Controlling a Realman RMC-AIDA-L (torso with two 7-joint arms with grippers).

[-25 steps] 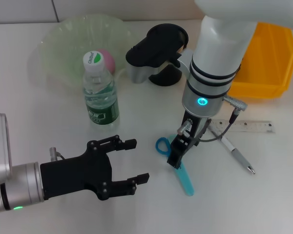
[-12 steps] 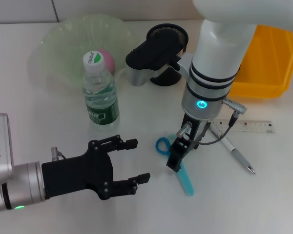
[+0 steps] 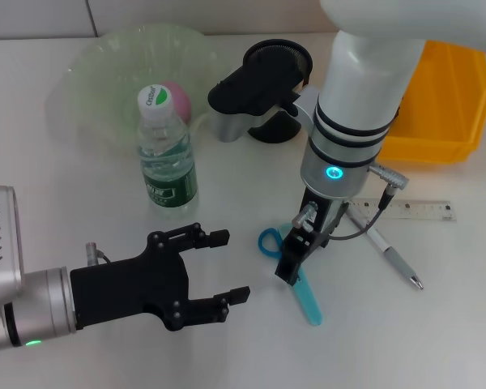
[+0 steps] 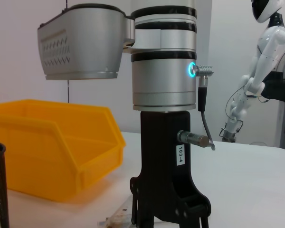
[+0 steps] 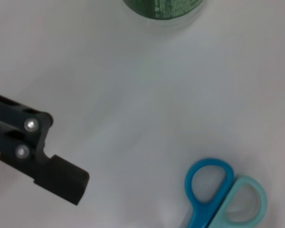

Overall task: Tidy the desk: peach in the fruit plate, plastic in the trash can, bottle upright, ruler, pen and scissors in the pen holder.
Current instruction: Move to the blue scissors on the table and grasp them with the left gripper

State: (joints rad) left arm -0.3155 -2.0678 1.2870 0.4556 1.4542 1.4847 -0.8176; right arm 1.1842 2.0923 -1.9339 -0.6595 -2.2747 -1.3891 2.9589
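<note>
Right claw (image 3: 289,265) points down onto the blue scissors (image 3: 298,279) lying on the white worktop (image 3: 81,186); whether its fingers are apart I cannot tell; left claw (image 3: 223,267) hovers spread wide, near left

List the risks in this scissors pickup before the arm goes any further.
1. The right end effector sits over the scissors near the join of handles and blades; they lie flat on the table, so a grasp may slip or tilt.
2. The pen and ruler lie close beside that arm; a swing could knock them.
3. The open left end effector hovers nearby and might get in the way.
</note>
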